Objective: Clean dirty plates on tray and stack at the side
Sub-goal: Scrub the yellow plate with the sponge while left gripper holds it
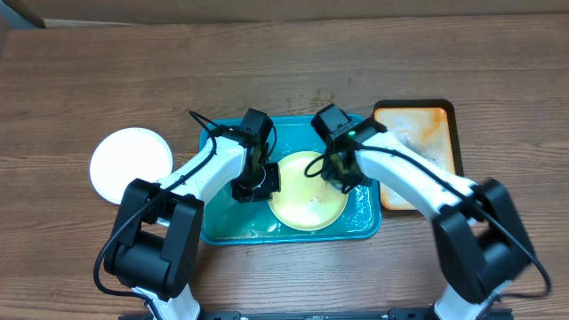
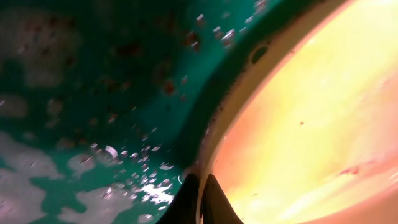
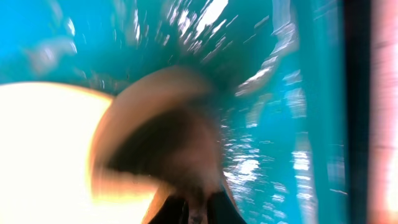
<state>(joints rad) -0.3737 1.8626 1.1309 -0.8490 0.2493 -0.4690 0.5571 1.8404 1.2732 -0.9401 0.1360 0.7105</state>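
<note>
A pale yellow-green plate lies in the teal tray, which is wet and foamy. My left gripper is shut on the plate's left rim; the left wrist view shows its jaws pinching the rim of the plate. My right gripper is at the plate's right edge, shut on a blurred brown wiping pad that rests over the plate. A white plate sits on the table left of the tray. I cannot tell whether another plate lies under it.
A smaller orange, dark-rimmed tray with pale smears stands right of the teal tray, touching it. Brown specks and suds lie on the teal tray's floor. The wooden table stretches behind both trays.
</note>
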